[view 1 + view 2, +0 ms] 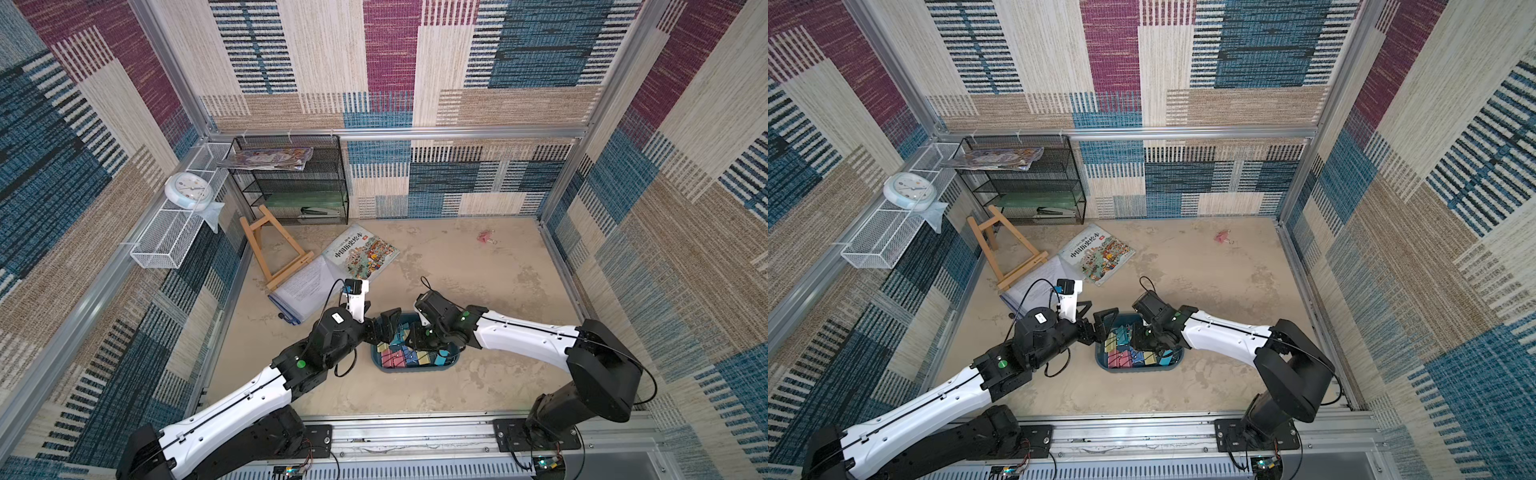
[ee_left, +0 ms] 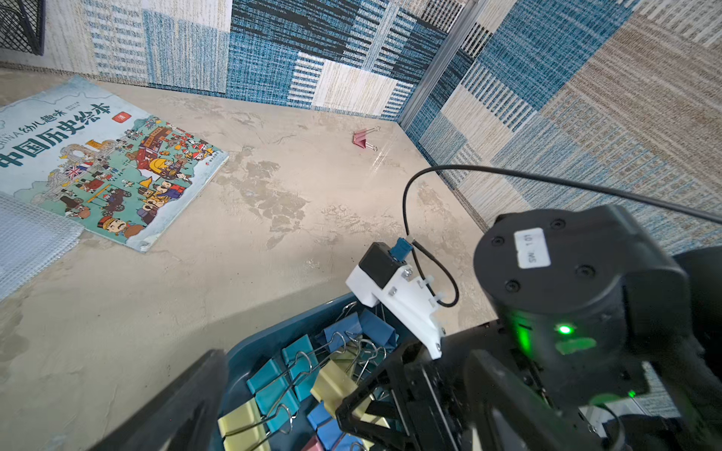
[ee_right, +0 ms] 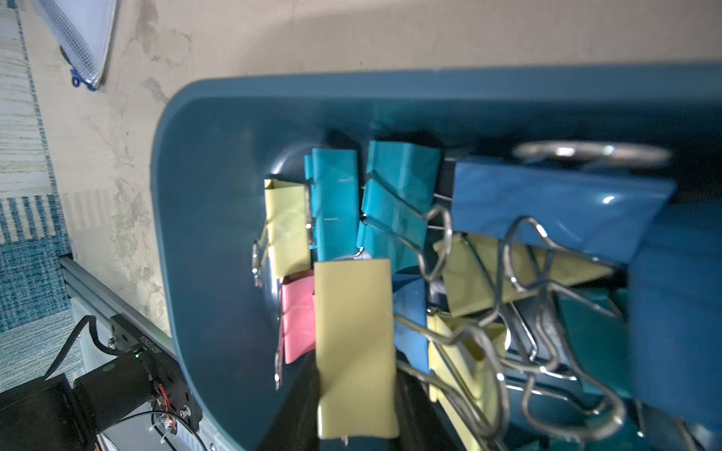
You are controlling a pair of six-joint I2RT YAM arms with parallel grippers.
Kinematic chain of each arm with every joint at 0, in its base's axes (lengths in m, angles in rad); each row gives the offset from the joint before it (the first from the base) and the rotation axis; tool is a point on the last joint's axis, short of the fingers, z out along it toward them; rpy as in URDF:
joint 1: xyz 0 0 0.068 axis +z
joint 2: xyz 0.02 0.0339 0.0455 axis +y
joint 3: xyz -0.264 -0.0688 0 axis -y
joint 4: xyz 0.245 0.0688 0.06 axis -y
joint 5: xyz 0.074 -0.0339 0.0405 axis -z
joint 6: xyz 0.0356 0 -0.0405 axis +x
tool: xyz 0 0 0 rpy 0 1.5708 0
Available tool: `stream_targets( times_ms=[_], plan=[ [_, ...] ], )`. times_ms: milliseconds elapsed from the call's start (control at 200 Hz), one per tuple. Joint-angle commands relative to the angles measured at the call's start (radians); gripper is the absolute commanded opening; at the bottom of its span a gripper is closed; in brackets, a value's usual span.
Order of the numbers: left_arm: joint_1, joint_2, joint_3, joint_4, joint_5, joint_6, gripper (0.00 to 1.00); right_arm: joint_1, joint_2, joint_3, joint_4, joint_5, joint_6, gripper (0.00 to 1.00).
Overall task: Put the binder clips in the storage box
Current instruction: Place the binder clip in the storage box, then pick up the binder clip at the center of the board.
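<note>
While the right gripper (image 3: pixel 353 394) is clamped on a yellow binder clip (image 3: pixel 353 328), pinching the clip's body between its jaws low inside the storage box (image 3: pixel 203 218), the left gripper (image 1: pixel 379 316) stands at the box's left end with its jaws spread wide and nothing between them. One of its fingers hangs over the box and the other is outside the rim. The storage box (image 1: pixel 415 369) sits on the worktop (image 1: pixel 478 299) near the front edge, between the two arms, and shows in both top views (image 1: pixel 1133 370). Inside it lies a loose heap of binder clips (image 1: pixel 397 358) in yellow, pink, teal and blue, their silver wire handles crossing one another. A single pink binder clip (image 1: pixel 484 237) lies alone on the worktop toward the far right corner, well apart from the box. A picture book (image 1: pixel 361 253) lies flat toward the far left, near a wooden easel (image 1: pixel 270 249).
</note>
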Motion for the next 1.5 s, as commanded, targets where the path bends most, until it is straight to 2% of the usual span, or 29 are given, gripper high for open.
stream_targets(
  times_ms=[0, 145, 361, 456, 566, 721, 876, 1032, 1177, 1337, 1492],
  plan=[
    [0.002, 0.005, 0.001, 0.042, 0.0, 0.014, 1.0, 0.012, 0.026, 0.024, 0.009, 0.012, 0.012, 0.24],
    [0.002, -0.008, -0.003, 0.03, -0.003, 0.019, 1.0, 0.027, 0.026, 0.045, -0.003, 0.04, 0.014, 0.34],
    [0.002, -0.024, -0.012, 0.024, -0.017, 0.027, 1.0, 0.029, -0.06, 0.029, -0.061, 0.103, 0.0, 0.5],
    [0.002, -0.024, -0.012, 0.024, -0.016, 0.027, 0.99, 0.03, -0.119, 0.051, -0.12, 0.183, -0.025, 0.51],
    [0.002, -0.023, -0.01, 0.025, -0.016, 0.029, 0.99, 0.017, -0.194, 0.116, -0.178, 0.362, -0.064, 0.5],
    [0.002, -0.024, -0.007, 0.024, -0.013, 0.036, 1.0, -0.104, -0.267, 0.165, -0.126, 0.564, -0.253, 0.52],
    [0.003, -0.039, -0.001, 0.0, -0.012, 0.043, 0.99, -0.308, -0.272, 0.17, 0.035, 0.613, -0.406, 0.53],
    [0.002, -0.054, -0.002, -0.032, 0.001, 0.039, 0.99, -0.508, -0.178, 0.207, 0.177, 0.541, -0.456, 0.55],
    [0.003, -0.053, 0.009, -0.066, 0.028, 0.039, 0.99, -0.679, 0.002, 0.312, 0.221, 0.362, -0.419, 0.55],
    [0.002, -0.054, 0.022, -0.094, 0.04, 0.04, 0.99, -0.811, 0.248, 0.5, 0.191, 0.203, -0.36, 0.55],
    [0.002, -0.054, 0.021, -0.111, 0.023, 0.04, 0.99, -0.896, 0.449, 0.676, 0.173, 0.086, -0.308, 0.55]
  ],
)
